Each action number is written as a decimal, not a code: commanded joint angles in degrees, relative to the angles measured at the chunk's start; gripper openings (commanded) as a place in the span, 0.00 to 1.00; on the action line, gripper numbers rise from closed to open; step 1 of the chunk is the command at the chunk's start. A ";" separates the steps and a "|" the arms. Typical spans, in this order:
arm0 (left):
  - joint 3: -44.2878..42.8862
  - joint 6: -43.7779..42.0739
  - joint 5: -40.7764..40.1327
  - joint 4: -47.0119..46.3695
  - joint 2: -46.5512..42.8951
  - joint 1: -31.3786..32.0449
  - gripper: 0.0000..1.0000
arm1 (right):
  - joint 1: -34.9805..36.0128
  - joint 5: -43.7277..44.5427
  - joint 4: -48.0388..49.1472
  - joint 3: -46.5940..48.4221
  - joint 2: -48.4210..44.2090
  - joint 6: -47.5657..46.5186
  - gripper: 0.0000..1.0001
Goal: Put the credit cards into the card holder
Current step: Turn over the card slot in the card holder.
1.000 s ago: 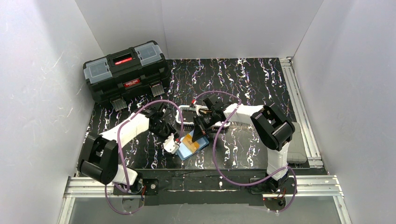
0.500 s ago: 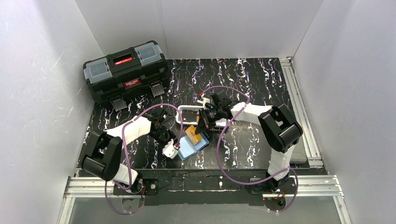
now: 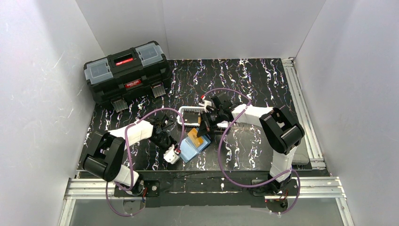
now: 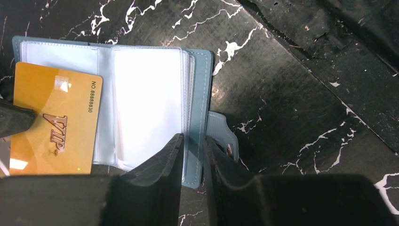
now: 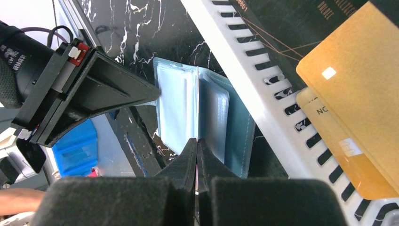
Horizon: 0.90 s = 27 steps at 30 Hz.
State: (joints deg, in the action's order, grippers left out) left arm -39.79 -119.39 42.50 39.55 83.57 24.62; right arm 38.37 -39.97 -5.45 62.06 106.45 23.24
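Now the left tool (image 4: 192, 155) pinches the card holder (image 4: 150, 99) edge — orange card (image 4: 54, 127) alongside.

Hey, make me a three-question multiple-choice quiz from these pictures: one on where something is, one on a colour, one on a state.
1. Seen from the top camera, where does the black toolbox stand?
A. far left corner of the table
B. near right corner
C. between the arm bases

2. What colour is the card over the card holder's page?
A. green
B. orange
C. red

3. What state is the card holder in?
A. snapped shut
B. standing on edge
C. spread open flat

Answers:
1 A: the black toolbox sits against the far left walls.
2 B: the card is orange with VIP lettering.
3 C: the card holder shows its clear sleeves, its snap tab hanging loose.
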 commanded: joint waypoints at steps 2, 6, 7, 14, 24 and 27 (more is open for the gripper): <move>2.00 -16.45 1.94 1.24 0.97 1.53 0.18 | 0.39 0.74 -1.16 -0.25 -0.99 -1.49 0.01; 2.55 -16.33 2.48 1.25 1.01 2.07 0.16 | 0.39 -0.73 -0.94 0.56 0.13 -1.29 0.01; 2.67 -16.32 2.73 1.28 0.94 2.18 0.16 | 0.39 -1.09 -0.63 0.72 0.32 -1.15 0.01; 2.99 -15.12 2.76 1.23 0.45 2.54 0.14 | 0.39 -3.83 1.15 1.22 1.80 -0.35 0.01; 3.25 -14.07 2.92 1.21 -0.41 2.62 0.14 | -0.76 -6.15 4.92 -0.60 1.69 2.23 0.01; 3.03 -13.42 2.85 1.23 -0.29 2.62 0.14 | -0.74 -7.06 6.80 -0.71 2.18 2.59 0.01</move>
State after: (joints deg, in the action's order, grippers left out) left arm -38.20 -119.57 45.52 38.81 83.50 26.81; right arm 37.93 -44.29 -2.72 62.00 108.51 24.51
